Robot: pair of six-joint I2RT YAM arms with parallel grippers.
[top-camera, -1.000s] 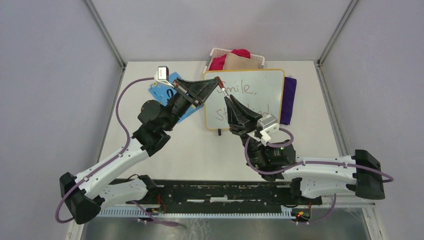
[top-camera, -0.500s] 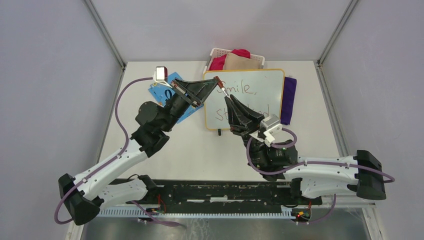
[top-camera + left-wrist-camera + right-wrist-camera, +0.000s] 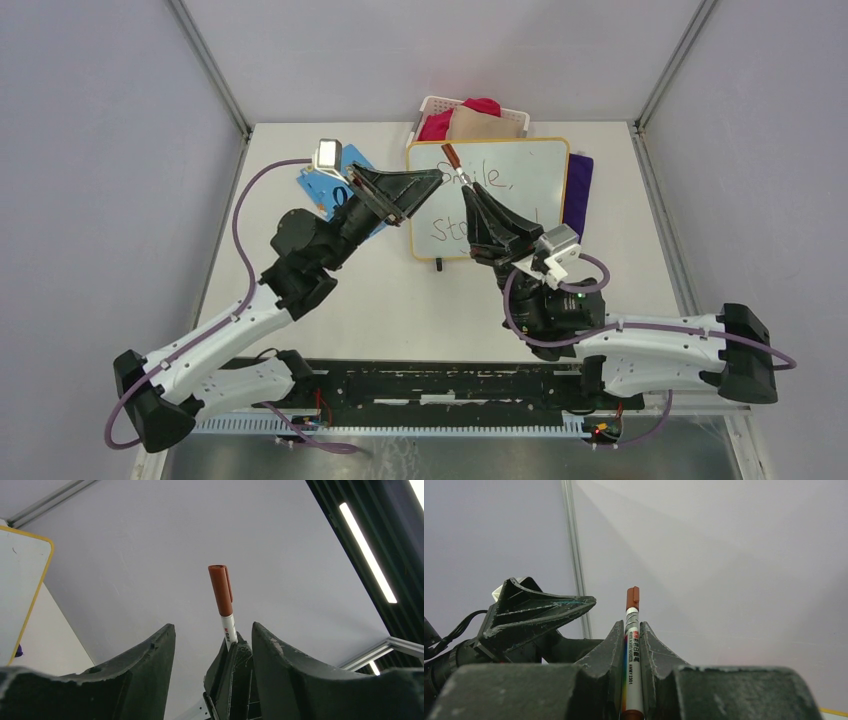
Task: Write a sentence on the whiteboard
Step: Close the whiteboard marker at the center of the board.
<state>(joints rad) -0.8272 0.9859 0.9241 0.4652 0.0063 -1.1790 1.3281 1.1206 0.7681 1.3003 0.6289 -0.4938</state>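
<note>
Right hand clamped on the capped marker, cap pointing away, held above the whiteboard at the middle of the table's far edge. Left hand fingers apart, gripping nothing, just beside the cap. The sentence is on the board and the cap is on, so the writing looks done.

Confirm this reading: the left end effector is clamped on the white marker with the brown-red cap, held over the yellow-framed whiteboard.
Wrong arm: the right end effector, not the left, is clamped on the white marker with the brown-red cap, as the right wrist view shows. The left end effector stands open beside it. The rest holds: the marker is over the yellow-framed whiteboard.
</note>
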